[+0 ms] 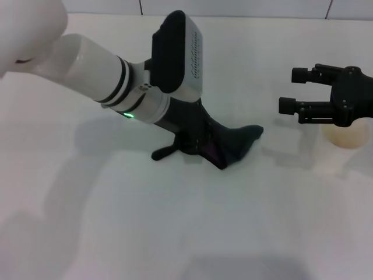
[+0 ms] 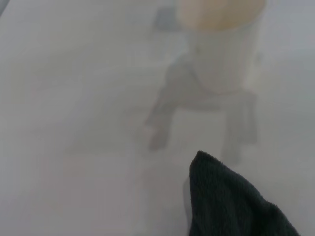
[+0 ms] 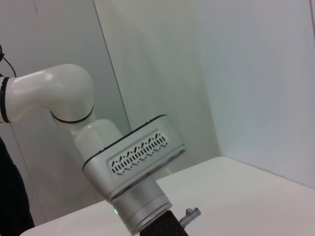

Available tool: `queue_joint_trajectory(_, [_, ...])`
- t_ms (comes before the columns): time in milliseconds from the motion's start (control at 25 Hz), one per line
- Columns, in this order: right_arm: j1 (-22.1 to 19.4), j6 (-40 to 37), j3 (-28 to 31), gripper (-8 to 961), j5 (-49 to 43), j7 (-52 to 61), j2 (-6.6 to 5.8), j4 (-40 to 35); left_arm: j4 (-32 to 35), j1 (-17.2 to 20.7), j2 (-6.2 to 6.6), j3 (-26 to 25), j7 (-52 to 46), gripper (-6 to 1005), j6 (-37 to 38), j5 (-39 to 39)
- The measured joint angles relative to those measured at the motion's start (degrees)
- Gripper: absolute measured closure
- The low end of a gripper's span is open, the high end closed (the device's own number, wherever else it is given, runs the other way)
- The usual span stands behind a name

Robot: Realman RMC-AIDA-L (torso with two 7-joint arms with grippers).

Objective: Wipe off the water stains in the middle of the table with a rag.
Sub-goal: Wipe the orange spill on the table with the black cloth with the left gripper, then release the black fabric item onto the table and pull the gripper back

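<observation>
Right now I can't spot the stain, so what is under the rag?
Only white table shows around the rag, which the left gripper presses down. Whatever lies beneath is covered; no stain is visible.

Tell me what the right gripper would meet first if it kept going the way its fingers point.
The right gripper, open above the cup, points across the table toward the left gripper pressing the rag. It would probably meet that arm first, though depth is unclear.
</observation>
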Motion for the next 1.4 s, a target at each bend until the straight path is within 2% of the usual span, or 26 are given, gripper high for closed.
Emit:
queue_joint_trajectory(160, [0.0,0.0,0.0,104,0.0,0.0,0.00,-0.1,1.4,1.1,-0.09,1.8,-0.6,907,0.9,-2.1])
queue_joint_trajectory(360, [-0.6,-0.2,0.3,104,0.0,0.0,0.00,-0.3,7.1,6.5,0.44,1.5,-3.7,904,1.0,-2.3])
queue_joint_trajectory(440, [-0.8,-0.3,0.5,104,0.0,0.0,0.00,-0.4,9.9,9.3,0.73,-0.1,-5.5,903,1.5,-1.0])
queue_joint_trajectory(600, [-0.3,-0.5,0.5,104,0.0,0.0,0.00,-0.5,15.3,14.9,0.86,-8.3,-7.2,900,5.8,3.7])
queue_joint_trajectory(760, [-0.2,-0.5,0.4,105,0.0,0.0,0.00,-0.5,19.4,18.8,0.65,-11.5,-8.9,897,7.7,6.9])
queue_joint_trajectory(1200, [0.0,-0.2,0.0,105,0.5,0.0,0.09,-0.3,21.9,23.1,0.78,-13.2,-11.3,889,8.6,9.1])
queue_joint_trajectory(1400, [0.1,-0.1,0.0,105,0.6,0.0,0.09,-0.2,26.3,26.1,0.78,-15.8,-11.8,886,9.3,9.1])
